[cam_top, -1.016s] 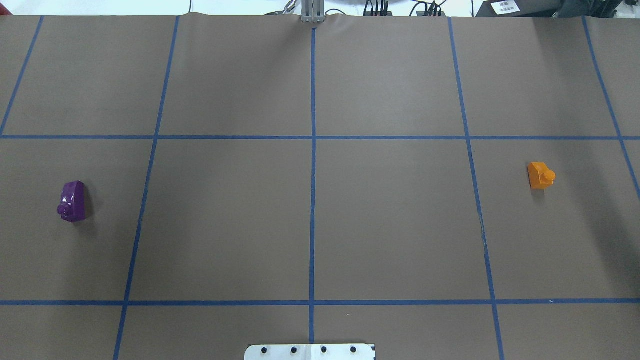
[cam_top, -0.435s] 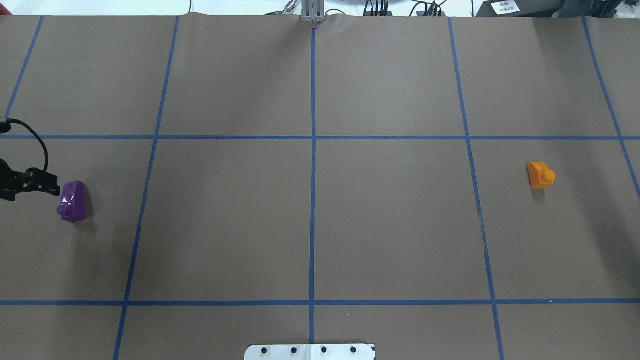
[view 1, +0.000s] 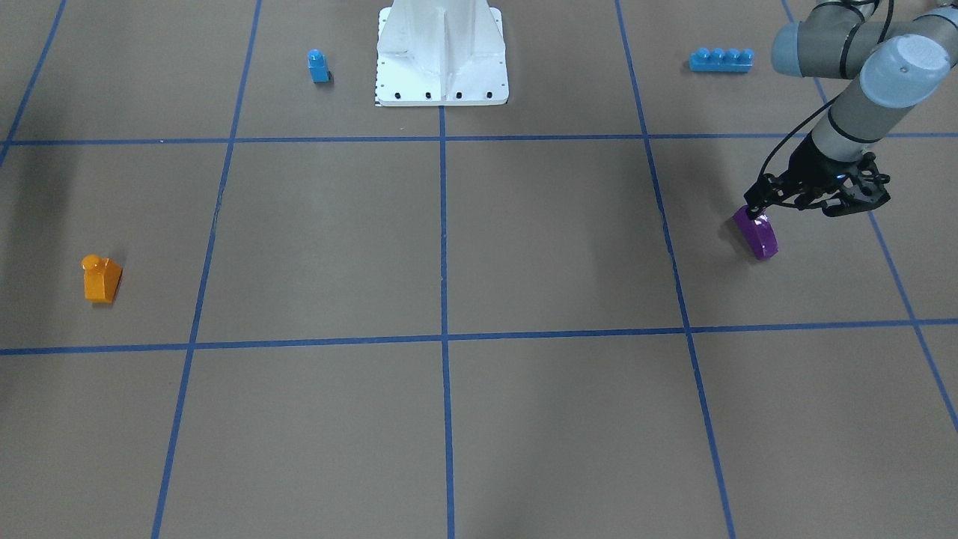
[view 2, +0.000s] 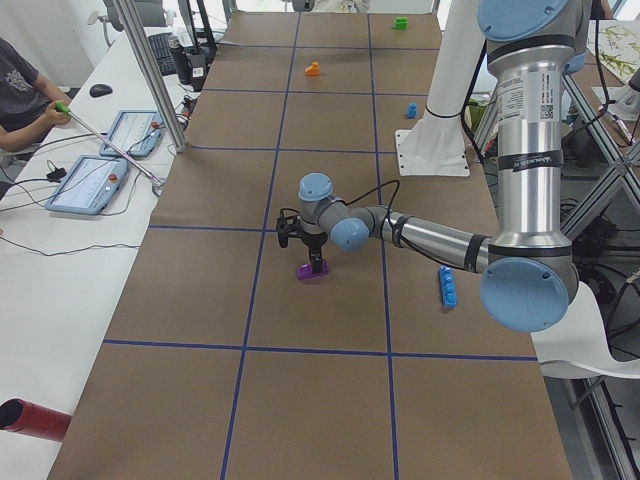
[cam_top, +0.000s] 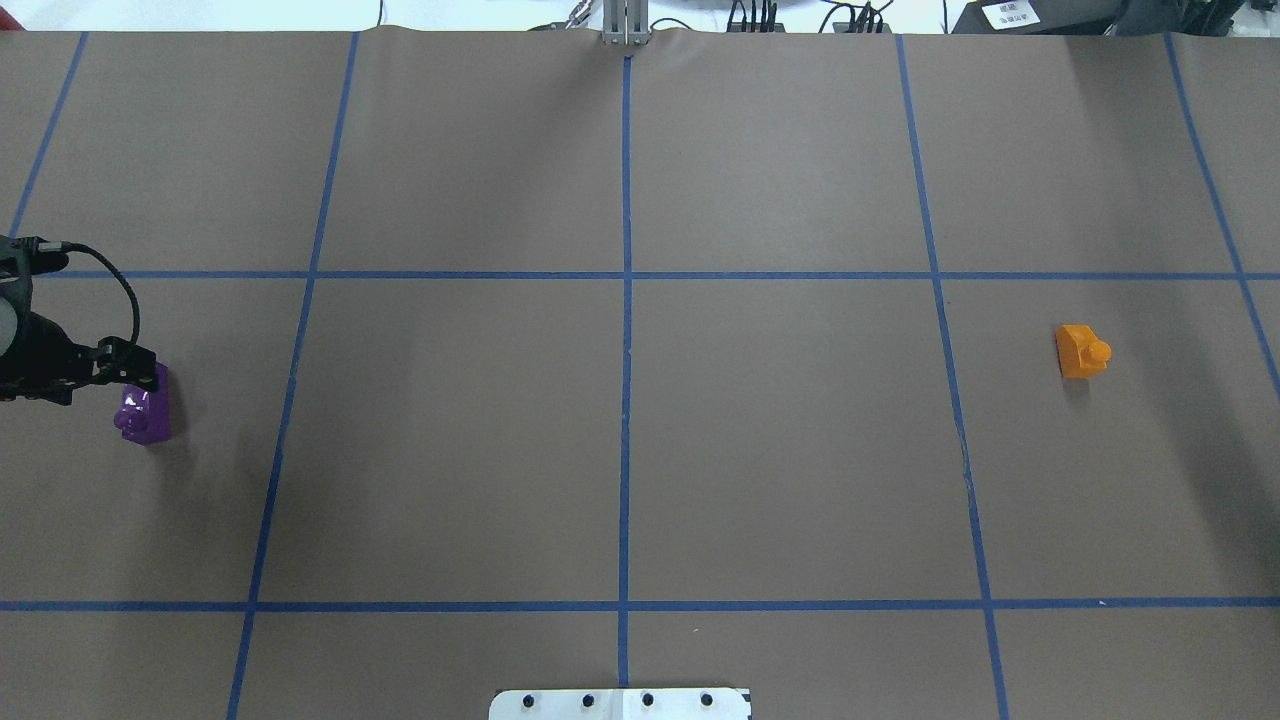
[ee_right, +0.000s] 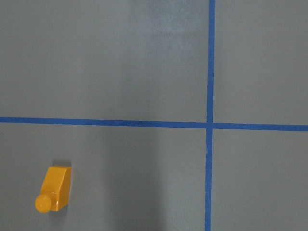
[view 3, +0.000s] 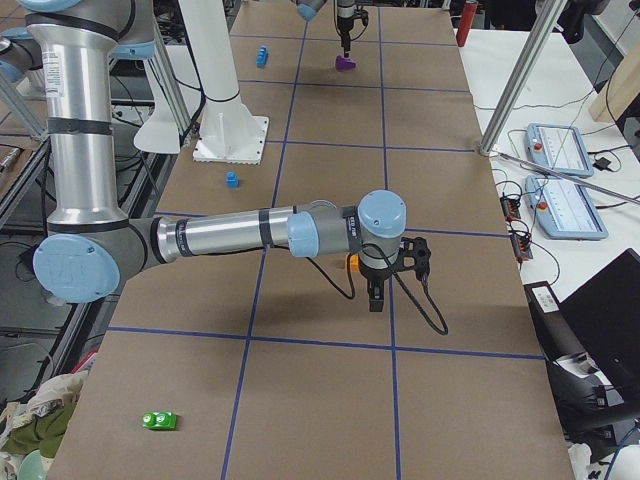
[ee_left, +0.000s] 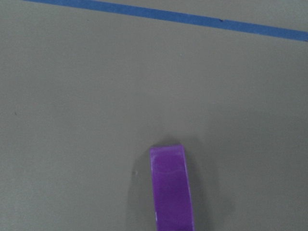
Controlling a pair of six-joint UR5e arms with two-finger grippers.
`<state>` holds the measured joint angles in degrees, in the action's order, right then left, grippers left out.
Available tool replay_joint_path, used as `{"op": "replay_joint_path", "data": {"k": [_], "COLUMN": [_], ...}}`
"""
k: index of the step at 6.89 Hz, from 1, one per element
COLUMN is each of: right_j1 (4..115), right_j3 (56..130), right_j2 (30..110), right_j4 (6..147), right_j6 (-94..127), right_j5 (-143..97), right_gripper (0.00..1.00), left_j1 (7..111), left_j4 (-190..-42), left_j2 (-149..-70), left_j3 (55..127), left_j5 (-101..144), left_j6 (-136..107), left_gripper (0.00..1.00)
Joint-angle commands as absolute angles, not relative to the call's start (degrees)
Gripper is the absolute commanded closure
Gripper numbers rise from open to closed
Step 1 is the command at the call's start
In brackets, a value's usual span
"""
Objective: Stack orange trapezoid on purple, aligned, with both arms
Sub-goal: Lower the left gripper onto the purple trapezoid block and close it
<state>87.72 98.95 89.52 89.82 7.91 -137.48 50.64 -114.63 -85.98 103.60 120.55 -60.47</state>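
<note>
Entry: purple (view 1: 756,233), found lying on the counter (view 1: 524,247) at the robot's left, the left pincer (view 1: 754,208) poised at its top edge (jaw spread cannot be told). Entry: orange trapezoid (view 1: 100,279), well apart, near the right pincer (view 3: 376,296), whose state likewise cannot be told. Risk: purple knocked askew by an off-centre closure.

A robotics lab: an arm (view 2: 527,150) on a white base (view 1: 441,45) stands at a table (cam_top: 780,450) with a tape grid (cam_top: 626,400); an operator (view 2: 20,90) sits at a bench (view 2: 60,270) with pendants (view 2: 88,185).
</note>
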Motion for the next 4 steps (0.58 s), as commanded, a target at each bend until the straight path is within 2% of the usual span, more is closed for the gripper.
{"op": "replay_joint_path", "data": {"k": [1,4], "right_j1": [87.71,87.71], "right_j3": [98.70,98.61], "right_j2": [89.47,89.56], "right_j4": [89.82,89.82], "right_j6": [7.91,7.91], "right_j5": [-137.98,-138.25], "right_gripper": [0.00,0.00], "left_j1": [48.18,48.08], "left_j4": [-114.61,-114.61], "left_j2": [-88.24,-87.63], "left_j3": [101.34,99.50], "left_j5": [118.23,118.04], "left_j6": [-63.36,-62.84], "left_gripper": [0.02,0.05]}}
